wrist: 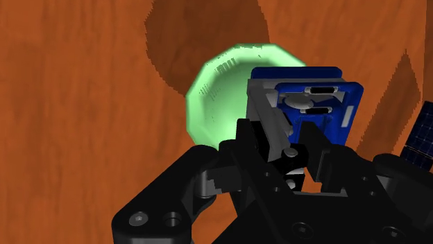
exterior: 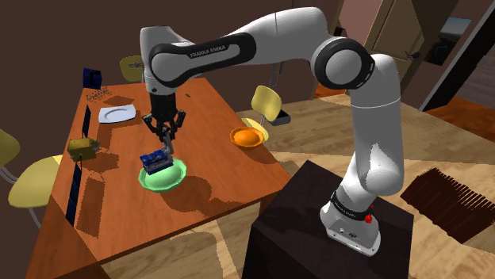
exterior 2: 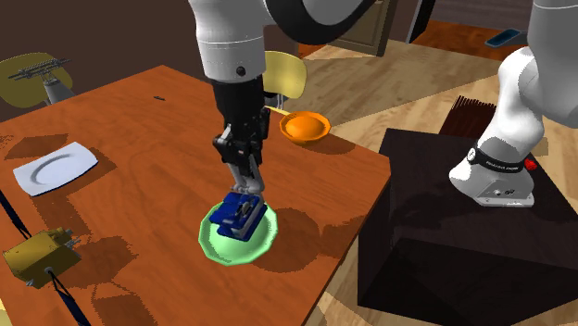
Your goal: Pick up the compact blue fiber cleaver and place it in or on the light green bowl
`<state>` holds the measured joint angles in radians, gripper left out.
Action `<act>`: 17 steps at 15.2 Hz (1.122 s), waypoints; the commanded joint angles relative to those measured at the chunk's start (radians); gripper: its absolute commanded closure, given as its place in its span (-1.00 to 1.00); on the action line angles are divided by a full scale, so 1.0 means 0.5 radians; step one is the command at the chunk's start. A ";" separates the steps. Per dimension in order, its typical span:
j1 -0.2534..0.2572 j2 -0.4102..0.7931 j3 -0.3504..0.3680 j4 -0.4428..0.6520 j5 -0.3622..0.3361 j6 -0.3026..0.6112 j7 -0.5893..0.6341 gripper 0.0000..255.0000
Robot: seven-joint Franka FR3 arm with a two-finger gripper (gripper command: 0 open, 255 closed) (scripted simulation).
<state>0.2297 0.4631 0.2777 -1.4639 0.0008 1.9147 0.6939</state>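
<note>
The fingers [wrist: 258, 142] of the gripper [exterior: 164, 149] are pinched on the grey end of the blue cleaver [exterior: 156, 162]. The cleaver sits low over the light green bowl [exterior: 176, 179], broad face up and roughly level. Whether it touches the bowl cannot be told. Its long axis runs across the bowl, left to right in the shoulder view. The bowl stands on the wooden surface [exterior: 214, 119]. An orange bowl [exterior: 247, 136] stands well apart.
</note>
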 commanded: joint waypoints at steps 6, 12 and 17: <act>-0.003 0.043 -0.007 -0.128 -0.008 0.171 -0.011 1.00; -0.001 0.078 -0.012 -0.184 -0.015 0.262 -0.015 1.00; -0.001 0.078 -0.012 -0.184 -0.015 0.262 -0.015 1.00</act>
<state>0.2293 0.5028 0.2715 -1.5560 -0.0069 2.0453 0.6867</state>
